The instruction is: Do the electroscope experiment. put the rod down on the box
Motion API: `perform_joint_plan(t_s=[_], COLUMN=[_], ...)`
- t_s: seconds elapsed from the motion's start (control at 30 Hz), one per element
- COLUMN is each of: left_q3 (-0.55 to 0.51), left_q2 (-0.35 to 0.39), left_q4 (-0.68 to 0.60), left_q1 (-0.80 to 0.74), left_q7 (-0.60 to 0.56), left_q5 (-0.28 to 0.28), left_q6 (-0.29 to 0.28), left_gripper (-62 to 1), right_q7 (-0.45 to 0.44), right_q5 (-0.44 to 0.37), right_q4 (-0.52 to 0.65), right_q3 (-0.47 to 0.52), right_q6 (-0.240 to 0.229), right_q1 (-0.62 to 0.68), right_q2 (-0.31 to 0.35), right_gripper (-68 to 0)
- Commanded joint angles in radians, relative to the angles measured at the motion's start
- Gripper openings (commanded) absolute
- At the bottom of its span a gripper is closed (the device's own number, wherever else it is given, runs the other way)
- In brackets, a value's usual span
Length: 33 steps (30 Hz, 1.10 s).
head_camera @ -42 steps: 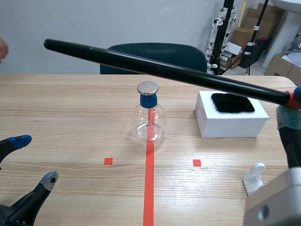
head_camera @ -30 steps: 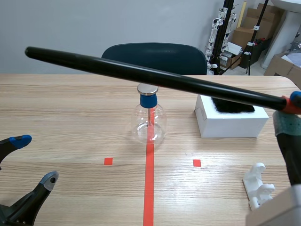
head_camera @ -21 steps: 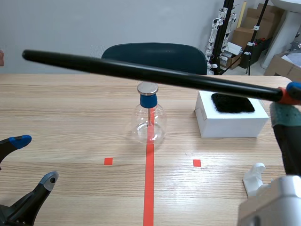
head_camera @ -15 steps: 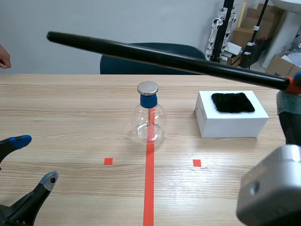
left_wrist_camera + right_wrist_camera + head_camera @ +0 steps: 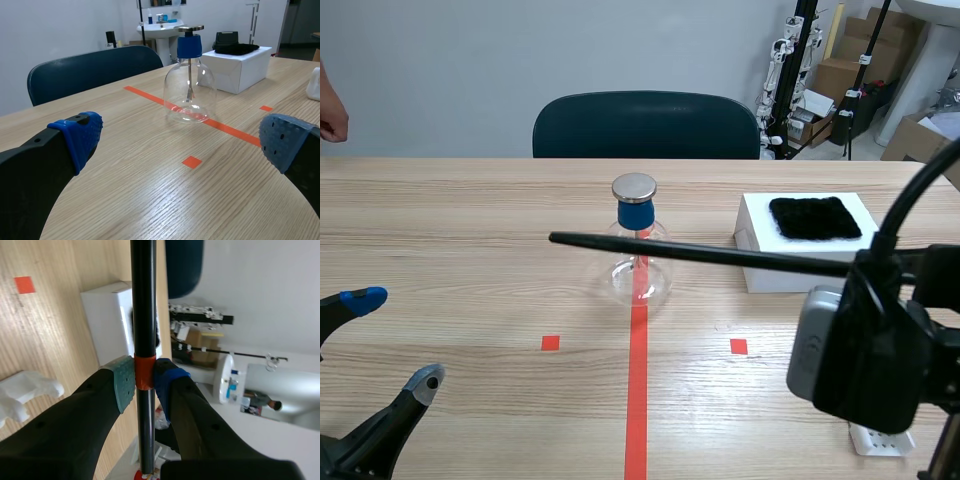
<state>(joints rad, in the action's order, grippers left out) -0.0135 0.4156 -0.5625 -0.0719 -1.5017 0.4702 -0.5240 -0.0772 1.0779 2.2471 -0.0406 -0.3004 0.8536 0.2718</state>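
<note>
The long black rod [image 5: 700,255] lies almost level above the table and crosses in front of the glass electroscope flask [image 5: 638,262], its free tip left of the flask. In the right wrist view my right gripper [image 5: 144,374] is shut on the rod [image 5: 144,310] at its orange band. The white box [image 5: 810,250] with a black cloth [image 5: 815,217] on top stands behind the rod's held end. My left gripper [image 5: 395,338] rests open at the near left, far from the flask [image 5: 190,85], with nothing between its pads [image 5: 77,135].
A white plastic stand [image 5: 880,438] lies on the table under my right arm and shows in the right wrist view [image 5: 25,392]. A dark chair [image 5: 645,125] stands behind the table. A person's hand [image 5: 332,120] shows at the far left edge.
The rod has dropped from high above the flask to nearly level in front of it, its tip drawn rightward. My right arm has swung inward and now fills the near right. The left arm stayed put.
</note>
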Motion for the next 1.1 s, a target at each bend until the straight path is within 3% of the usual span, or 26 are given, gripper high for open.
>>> perform_joint_plan(t_s=[0.0, 0.07, 0.13, 0.47, 0.6, 0.83, 0.93, 1.07], left_q3=[-0.003, -0.003, -0.003, -0.003, -0.003, -0.003, -0.003, -0.003], left_q2=[0.006, 0.006, 0.006, 0.006, 0.006, 0.006, 0.006, 0.006], left_q4=[-0.013, -0.013, -0.013, -0.013, -0.013, -0.013, -0.013, -0.013], left_q1=[0.0, 0.0, 0.0, 0.0, 0.0, 0.0, 0.0, 0.0], left_q7=[-0.051, -0.051, -0.051, -0.051, -0.051, -0.051, -0.051, -0.051], left_q5=[-0.013, -0.013, -0.013, -0.013, -0.013, -0.013, -0.013, -0.013], left_q6=[0.005, 0.005, 0.005, 0.005, 0.005, 0.005, 0.005, 0.005], left_gripper=[1.4, 1.4, 1.4, 1.4, 1.4, 1.4, 1.4, 1.4], right_q7=[0.011, 0.026, 0.049, 0.131, 0.194, 0.405, 0.526, 0.684], right_q5=[-0.029, -0.066, -0.111, -0.34, -0.475, -0.721, -0.826, -0.917], right_q4=[0.018, 0.004, -0.029, -0.294, -0.339, -0.343, -0.343, -0.345], right_q3=[0.003, -0.003, -0.018, -0.203, -0.293, -0.41, -0.446, -0.494], right_q6=[-0.043, -0.118, -0.157, -0.169, -0.246, -0.382, -0.407, -0.408], right_q1=[-0.029, -0.066, -0.112, -0.408, -0.513, -0.666, -0.715, -0.768], right_q2=[0.031, 0.073, 0.116, 0.338, 0.407, 0.454, 0.454, 0.454], right_gripper=[-62.4, -62.4, -62.4, -62.4, -62.4, -62.4, -62.4, -62.4])
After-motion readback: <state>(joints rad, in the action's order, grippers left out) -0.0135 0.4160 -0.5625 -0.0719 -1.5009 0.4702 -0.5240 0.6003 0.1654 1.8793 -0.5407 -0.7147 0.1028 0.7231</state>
